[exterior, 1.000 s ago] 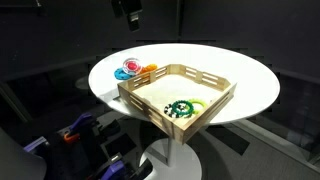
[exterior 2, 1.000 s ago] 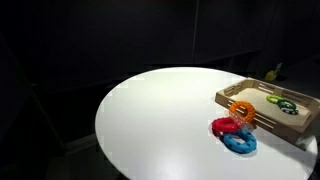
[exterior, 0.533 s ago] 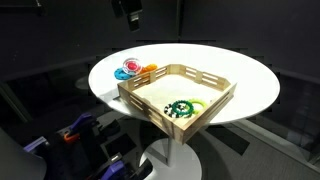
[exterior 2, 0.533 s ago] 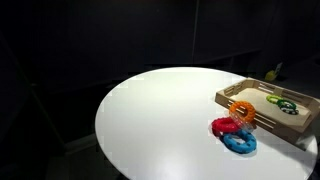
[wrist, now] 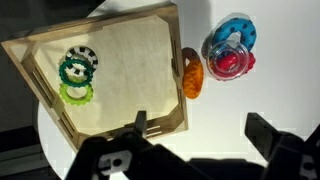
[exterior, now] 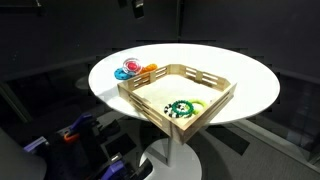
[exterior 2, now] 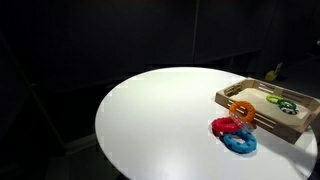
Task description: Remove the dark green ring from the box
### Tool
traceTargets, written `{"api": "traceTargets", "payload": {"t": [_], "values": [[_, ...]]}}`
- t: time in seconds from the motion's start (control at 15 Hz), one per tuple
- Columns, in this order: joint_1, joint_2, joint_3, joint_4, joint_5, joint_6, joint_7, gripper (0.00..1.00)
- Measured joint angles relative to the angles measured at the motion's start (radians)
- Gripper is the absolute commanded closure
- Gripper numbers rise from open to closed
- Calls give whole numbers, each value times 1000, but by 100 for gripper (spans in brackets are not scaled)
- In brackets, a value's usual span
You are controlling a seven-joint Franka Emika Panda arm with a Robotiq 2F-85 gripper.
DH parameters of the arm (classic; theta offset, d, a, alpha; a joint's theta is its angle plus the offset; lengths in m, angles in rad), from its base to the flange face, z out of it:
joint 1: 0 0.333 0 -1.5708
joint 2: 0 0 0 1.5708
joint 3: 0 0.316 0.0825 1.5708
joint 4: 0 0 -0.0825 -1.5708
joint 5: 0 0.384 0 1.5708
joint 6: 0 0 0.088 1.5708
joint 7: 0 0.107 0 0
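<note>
Looking down past the wrist, the dark Robotiq gripper (wrist: 195,150) fills the bottom of the view. Its two fingers are spread wide with nothing between them, and the tips are dark and show inside the frame.

Just beyond sits the shallow square box of pale slatted wood (wrist: 165,122) on the round white table (wrist: 225,105). Inside, close to one side wall, three rings line up. The thin dark green plastic ring (wrist: 75,71) lies in the middle. The blackish ring with white dots (wrist: 80,56) is partly under it on one side. The lime-green ring (wrist: 75,93) is just beside it on the other; touching or not, I can't say.

In an exterior view the two dark rings melt into one blot (exterior: 179,108).

Outside the box, an orange ring (wrist: 191,73) leans on the wall. Farther out, a red ring (wrist: 228,63) touches a blue ring (wrist: 232,40).

In an exterior view the box runs off the frame edge (exterior 2: 262,108). High above, the arm is only a dark stub, clipped by the top of the frame.
</note>
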Motion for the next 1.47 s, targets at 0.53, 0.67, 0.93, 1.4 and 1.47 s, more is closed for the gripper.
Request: {"api": "traceTargets", "payload": {"t": [0.53,0.67,0.93,1.4,1.47], "values": [[-82,213,20,123,-52,35,68,0],[-112,274,13,141,-70,52,68,0],[-150,387,-13,159,-113,95,68,0],[-185,551,-44,191,-206,140,86,0],[-186,569,-46,198,-218,140,94,0]]}}
